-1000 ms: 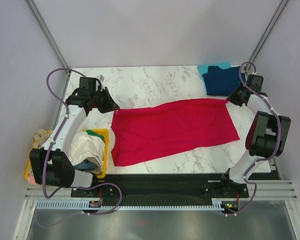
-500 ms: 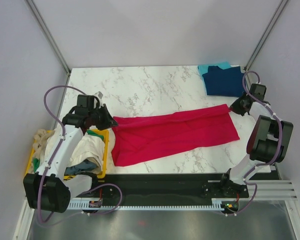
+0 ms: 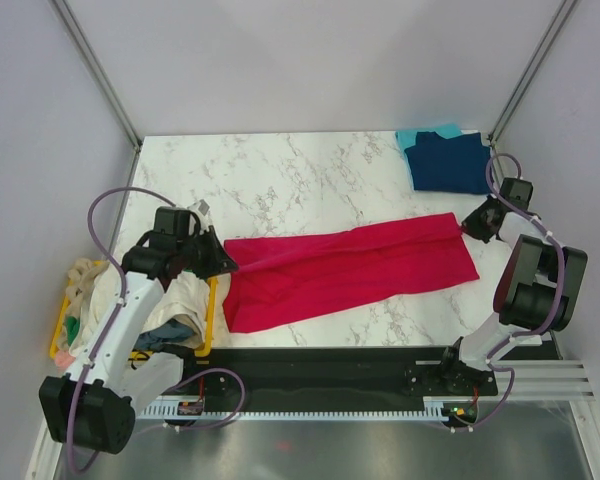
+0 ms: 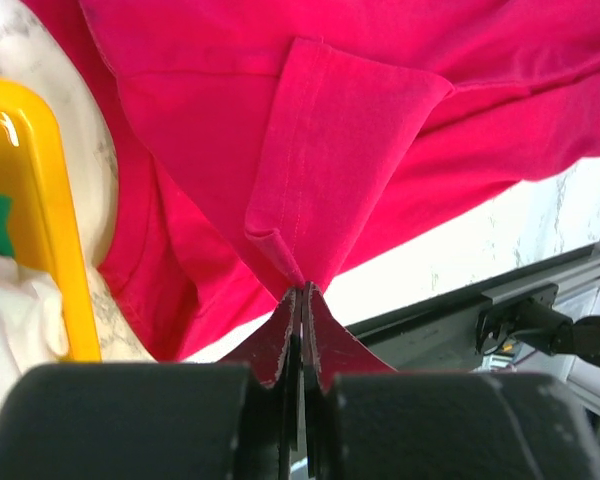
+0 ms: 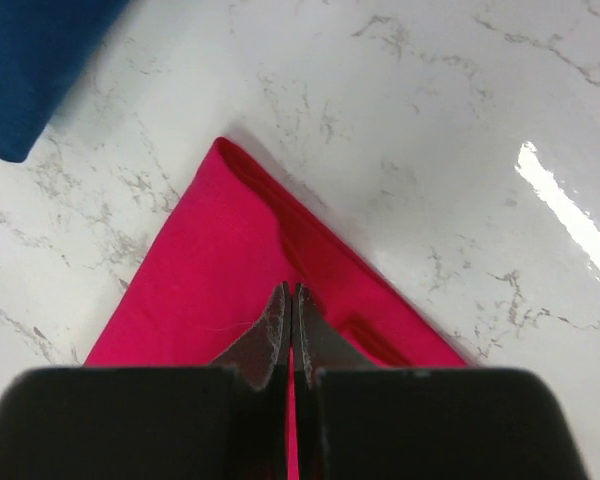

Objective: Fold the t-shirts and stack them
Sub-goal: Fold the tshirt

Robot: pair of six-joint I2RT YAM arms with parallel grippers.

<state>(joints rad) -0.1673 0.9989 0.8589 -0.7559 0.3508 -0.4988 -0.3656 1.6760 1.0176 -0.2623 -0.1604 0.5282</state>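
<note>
The crimson red t-shirt (image 3: 350, 270) lies stretched in a long band across the marble table (image 3: 280, 180). My left gripper (image 3: 228, 265) is shut on the shirt's left end; in the left wrist view a pinched fold of the red t-shirt (image 4: 380, 150) rises from the closed tips of my left gripper (image 4: 302, 290). My right gripper (image 3: 467, 224) is shut on the shirt's far right corner; in the right wrist view my right gripper (image 5: 290, 290) has red cloth (image 5: 210, 270) between its closed tips. A folded navy t-shirt (image 3: 448, 162) rests on a teal one (image 3: 418, 137) at the back right.
A yellow bin (image 3: 212, 300) stands off the table's left front, holding a cream t-shirt (image 3: 175, 300) and other clothes; its rim (image 4: 40, 200) is close beside my left gripper. The navy t-shirt's corner (image 5: 30, 70) lies just beyond my right gripper. A black rail (image 3: 330, 365) runs along the near edge.
Both grippers have drawn the red t-shirt's far edge toward the near side, folding it from a broad sheet into a narrower band. The left arm swung down beside the bin.
</note>
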